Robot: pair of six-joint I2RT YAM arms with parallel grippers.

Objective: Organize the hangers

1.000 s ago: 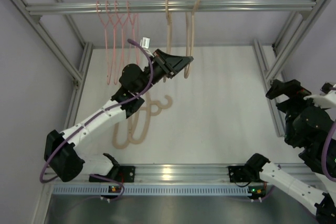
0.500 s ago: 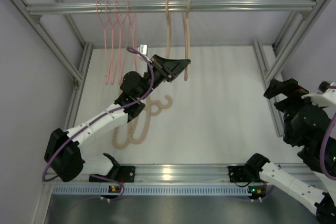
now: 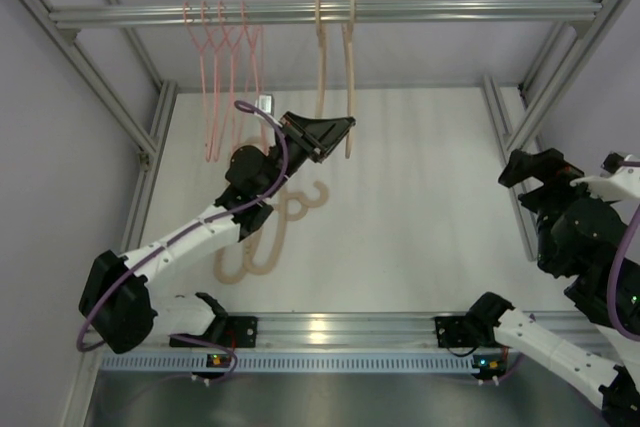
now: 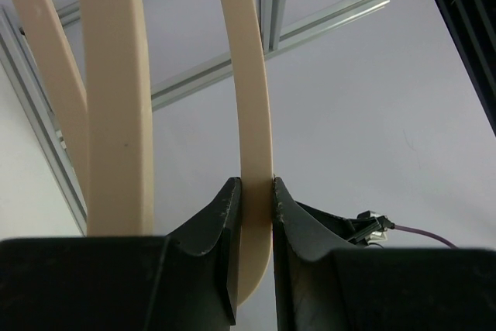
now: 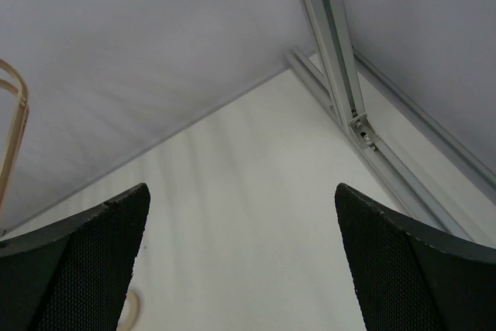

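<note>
Top rail is seen spanning the frame above the table. A cluster of pink hangers is hung by the hooks on the rail's left part, packed close together; the exact count cannot be told. Just to their right, two beige hangers are hooked on the same rail, side by side but apart: the left beige hanger hangs free, and the right beige hanger is gripped low down by the left gripper. In the left wrist view the fingers are seen pressed against both faces of this hanger's curved bar, with no gap showing. Other beige bars are seen just left of the grip, untouched by the fingers. Further beige hangers lie flat on the table beneath the left arm, overlapping; their number cannot be made out. The right gripper is held at the table's right edge, well apart from every hanger, its fingers spread wide with nothing between them. A thin beige curve is noted at the far left edge of the right wrist view.
</note>
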